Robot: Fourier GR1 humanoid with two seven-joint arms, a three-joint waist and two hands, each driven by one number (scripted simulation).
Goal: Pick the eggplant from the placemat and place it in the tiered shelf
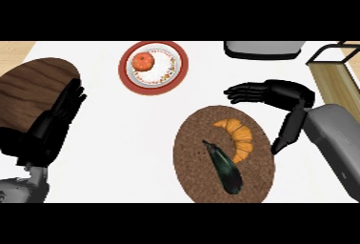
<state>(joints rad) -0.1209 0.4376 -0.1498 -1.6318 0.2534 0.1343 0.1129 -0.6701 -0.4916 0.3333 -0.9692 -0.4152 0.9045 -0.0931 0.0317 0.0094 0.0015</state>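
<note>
A dark, glossy eggplant (225, 167) lies lengthwise on the brown oval placemat (193, 157) in the lower middle of the head view. Beside it on the mat rests an orange croissant (239, 136). My right hand (277, 93) hovers above and to the right of the mat, fingers relaxed and pointing left, holding nothing. The tiered shelf (336, 71), with its wooden board and dark frame, shows at the right edge. My left hand (60, 112) rests open at the left, fingers up, over a dark wooden board.
A red-rimmed plate (179, 71) with a tomato (143, 60) on it stands at the back centre. A grey appliance (264, 49) sits at the back right. A dark round wooden board (32, 83) lies at the left.
</note>
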